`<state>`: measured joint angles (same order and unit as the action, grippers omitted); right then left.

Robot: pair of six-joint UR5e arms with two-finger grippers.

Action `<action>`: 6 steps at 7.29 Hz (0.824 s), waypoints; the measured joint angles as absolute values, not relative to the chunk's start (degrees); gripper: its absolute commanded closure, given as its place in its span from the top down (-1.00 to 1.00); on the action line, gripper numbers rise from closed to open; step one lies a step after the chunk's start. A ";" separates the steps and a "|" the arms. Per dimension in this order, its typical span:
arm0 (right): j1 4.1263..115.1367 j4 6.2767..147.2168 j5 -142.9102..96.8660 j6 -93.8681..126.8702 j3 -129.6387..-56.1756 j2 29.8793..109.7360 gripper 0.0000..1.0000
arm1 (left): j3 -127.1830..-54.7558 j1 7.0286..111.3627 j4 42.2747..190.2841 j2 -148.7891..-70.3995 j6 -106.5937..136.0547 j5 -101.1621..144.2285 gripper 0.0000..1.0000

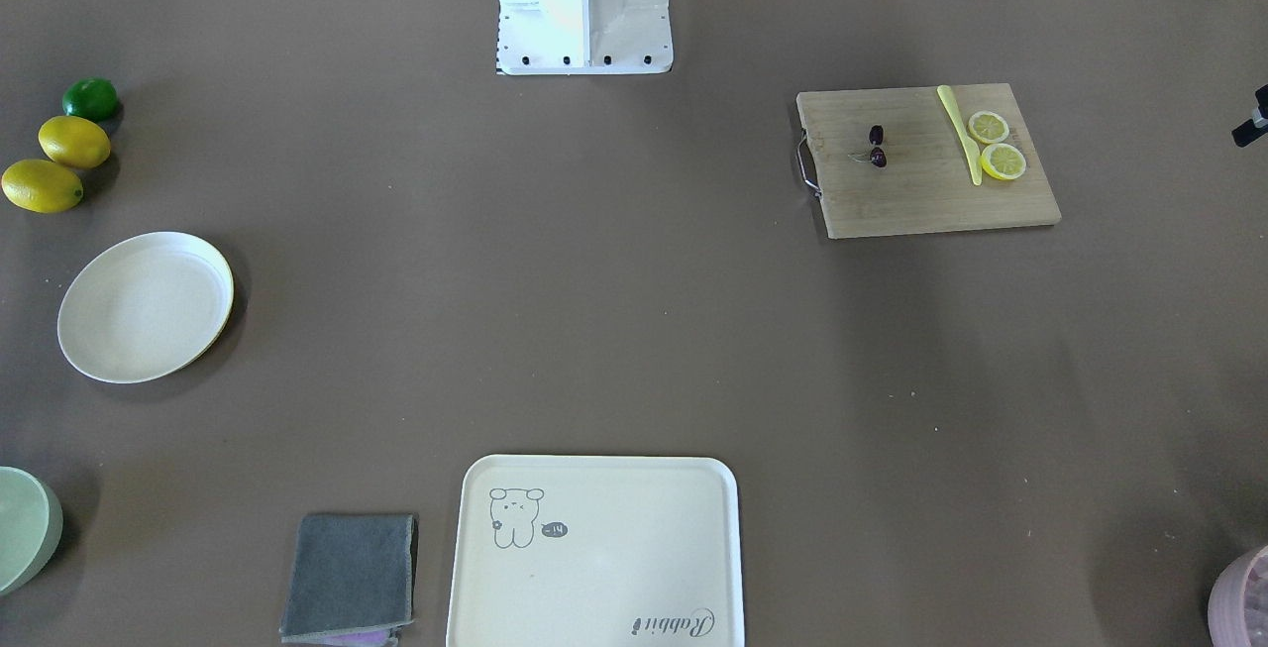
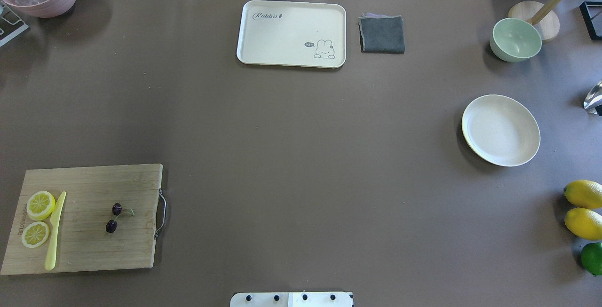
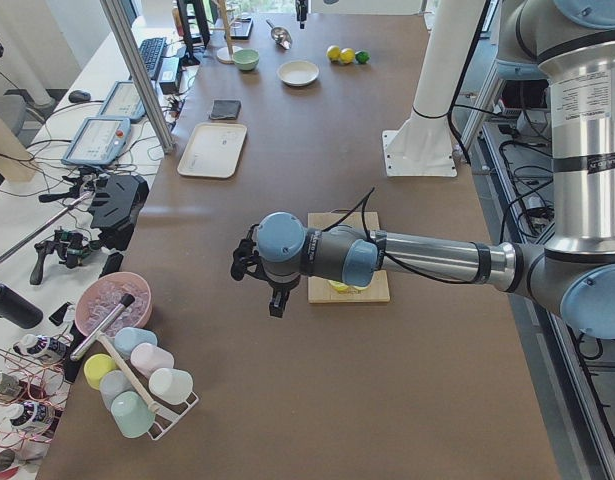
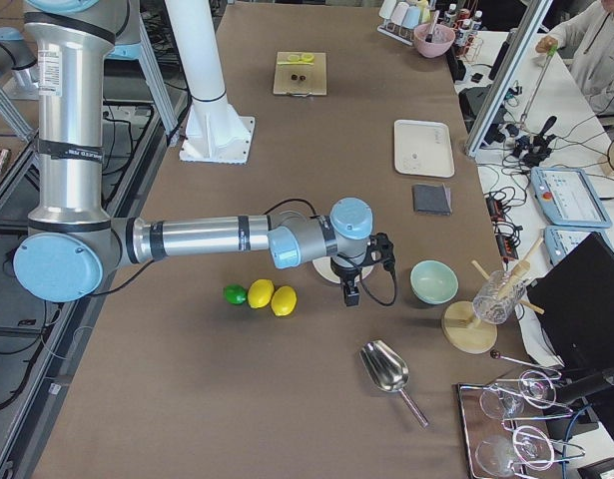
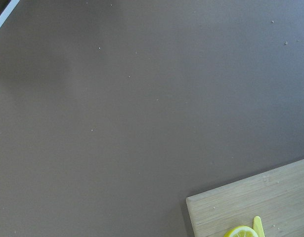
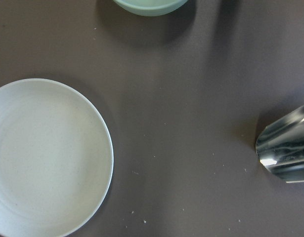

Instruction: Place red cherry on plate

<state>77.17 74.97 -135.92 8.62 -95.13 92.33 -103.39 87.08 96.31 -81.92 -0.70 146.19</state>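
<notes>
Two joined cherries (image 2: 111, 226) lay on the board (image 2: 94, 250) at the overhead view's lower left, well apart from the bare plate (image 2: 501, 129) at right; pickup seemingly hadn't begun, and the left gripper (image 3: 275, 300), fully open, needed to descend onto them.

We see the pair of tiny dark maroon cherries (image 2: 111, 226), joined by thin green stems, lying on a wooden cutting board (image 2: 94, 250). The round shallow cream-white plate (image 2: 501, 129), yellowish at its outer rim, rests flat, well apart from them.
</notes>
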 measured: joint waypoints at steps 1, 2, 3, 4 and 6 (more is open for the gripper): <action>75.37 71.96 -136.22 11.30 -91.63 90.35 0.92 | -103.35 87.01 97.13 -81.92 -0.52 146.15 0.96; 73.26 69.46 -136.80 14.65 -89.08 88.72 0.83 | -103.33 86.97 97.56 -81.91 -0.10 146.15 0.96; 71.12 67.51 -137.06 17.87 -87.60 87.74 0.79 | -103.33 86.82 97.75 -81.91 0.72 146.14 0.96; 69.40 65.69 -137.06 19.80 -86.29 87.18 0.78 | -103.35 86.63 97.85 -81.93 1.48 146.08 0.96; 66.74 62.23 -136.77 21.04 -82.00 85.51 0.63 | -103.36 86.44 97.90 -81.99 2.16 145.89 0.96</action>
<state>66.74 62.23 -136.77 21.04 -82.00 85.51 -103.36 86.44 97.90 -81.99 2.16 145.89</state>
